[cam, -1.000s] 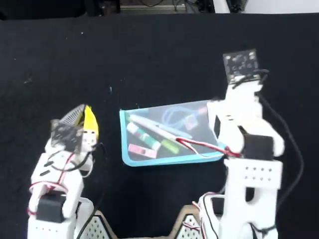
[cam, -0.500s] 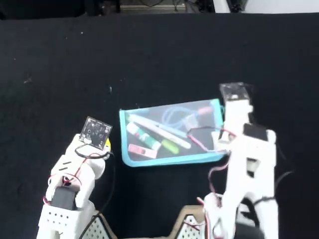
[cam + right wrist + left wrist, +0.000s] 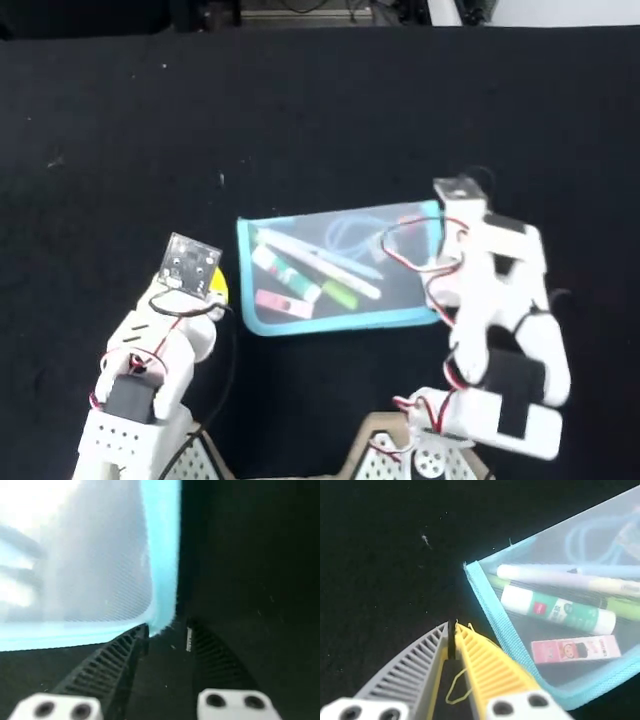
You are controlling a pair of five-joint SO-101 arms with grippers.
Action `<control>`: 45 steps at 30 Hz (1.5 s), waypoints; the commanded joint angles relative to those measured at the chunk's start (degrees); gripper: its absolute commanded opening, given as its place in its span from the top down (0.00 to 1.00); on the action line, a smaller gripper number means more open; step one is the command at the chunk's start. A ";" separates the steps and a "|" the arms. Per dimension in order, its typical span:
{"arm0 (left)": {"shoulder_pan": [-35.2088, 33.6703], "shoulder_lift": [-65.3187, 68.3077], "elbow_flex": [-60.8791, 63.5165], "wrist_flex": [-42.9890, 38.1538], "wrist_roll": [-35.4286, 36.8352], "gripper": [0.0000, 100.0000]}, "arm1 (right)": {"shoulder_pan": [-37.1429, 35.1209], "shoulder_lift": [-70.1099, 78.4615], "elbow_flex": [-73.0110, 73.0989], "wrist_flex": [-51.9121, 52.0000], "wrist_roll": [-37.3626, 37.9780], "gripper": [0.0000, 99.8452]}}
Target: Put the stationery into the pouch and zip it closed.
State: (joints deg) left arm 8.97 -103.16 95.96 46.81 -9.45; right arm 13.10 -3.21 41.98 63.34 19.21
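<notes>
At the near edge of the black table (image 3: 300, 120) the two arms stand side by side, the left one at the near left and the right one at the near right.

The left gripper (image 3: 452, 628) hangs low over the cloth, just beside the pouch's left end and near its near-left corner. Its grey and yellow jaws are pressed together with nothing between them. It is close to the pouch but apart from it.

The pouch (image 3: 340, 322) lies flat in the middle of the table, between the two arms, with its long sides running left to right. It is clear mesh with teal edging (image 3: 490, 612). The stationery shows through the mesh, inside it. A pink eraser (image 3: 575, 648) lies nearest, by the near-left corner. Just beyond it is a white glue stick with a green band (image 3: 555, 612), and beyond that a long pale pen (image 3: 560, 575) that runs along the pouch. A green highlighter (image 3: 342, 295) lies near the middle, and a looped blue cord (image 3: 345, 232) lies towards the far side. Whether the zip is drawn cannot be told.

The right arm bends over the pouch's right end, and its red wires cross the mesh there. The right gripper (image 3: 167, 635) is low at the right end, its black jaws spread a little. The pouch's teal corner (image 3: 162, 555) is just beyond their tips. Whether they touch it cannot be told.
</notes>
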 commanded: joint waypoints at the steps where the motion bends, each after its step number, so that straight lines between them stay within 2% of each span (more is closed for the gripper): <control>1: 0.40 -0.35 1.45 -0.53 0.97 0.97 | -9.41 2.68 -5.32 -0.88 0.09 0.86; 9: -7.25 -0.44 1.45 -1.05 0.97 0.97 | -20.84 2.86 -13.67 -0.88 -2.81 0.86; 15: -9.45 -0.44 1.19 -1.05 0.97 0.97 | -19.69 -1.89 -10.95 -0.53 -4.48 0.86; 20: -9.54 -0.44 -0.92 0.88 0.97 0.97 | -19.34 -19.74 0.92 -0.79 -4.40 0.86; 25: -9.45 -0.44 -5.14 10.02 0.70 0.97 | -19.78 -42.95 16.66 -3.16 -4.75 0.86; 31: -10.68 -0.53 -8.13 18.90 0.53 0.97 | -14.68 -65.01 29.67 -3.16 -4.57 0.86; 34: -14.90 -0.53 -10.51 19.52 0.79 0.97 | -13.10 -73.54 35.30 -3.08 -4.75 0.87; 38: -22.81 -0.53 -10.77 21.01 0.53 0.97 | -12.31 -83.65 41.27 -3.16 -4.57 0.99; 43: -30.46 -0.53 -8.75 24.79 0.53 0.97 | -12.31 -97.01 50.15 -2.99 -4.75 0.99; 45: -32.22 -0.53 -7.87 26.55 0.53 0.97 | -12.22 -102.37 53.23 0.00 -4.75 0.99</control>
State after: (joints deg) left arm -19.43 -103.25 88.75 70.73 -8.84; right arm -0.18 -98.24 92.62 60.97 14.81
